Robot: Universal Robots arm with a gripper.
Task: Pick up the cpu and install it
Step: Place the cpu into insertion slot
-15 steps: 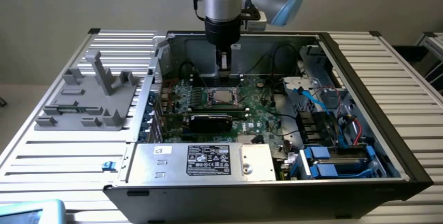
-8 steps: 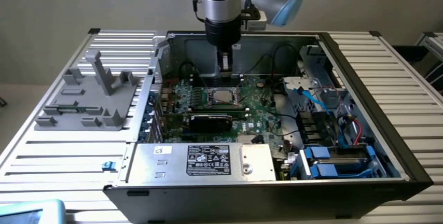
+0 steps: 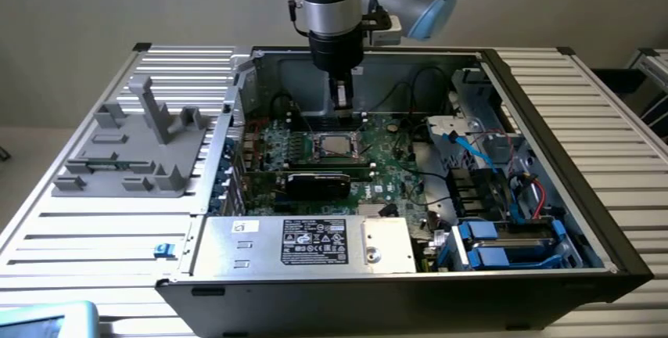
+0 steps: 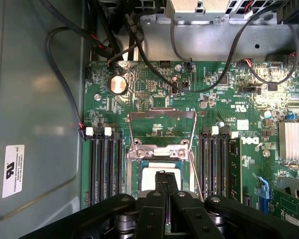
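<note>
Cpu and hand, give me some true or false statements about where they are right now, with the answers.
1. The cpu lies in the socket on the motherboard. True.
2. The hand is wide open. False: it is shut.
3. The hand grips the cpu. False: it hangs above the cpu and holds nothing.
4. A grey fixture stands outside the case, at the exterior view's left. True.

I see the cpu (image 3: 335, 145) topped in dull silver metal. The board (image 4: 214, 107) looks green and faintly glossy, the case wall (image 4: 35, 99) smooth matt grey metal with a paper sticker (image 4: 12, 170). The gripper (image 4: 167, 175) reads as matt black, the table (image 3: 584, 119) ribbed bare metal.
</note>
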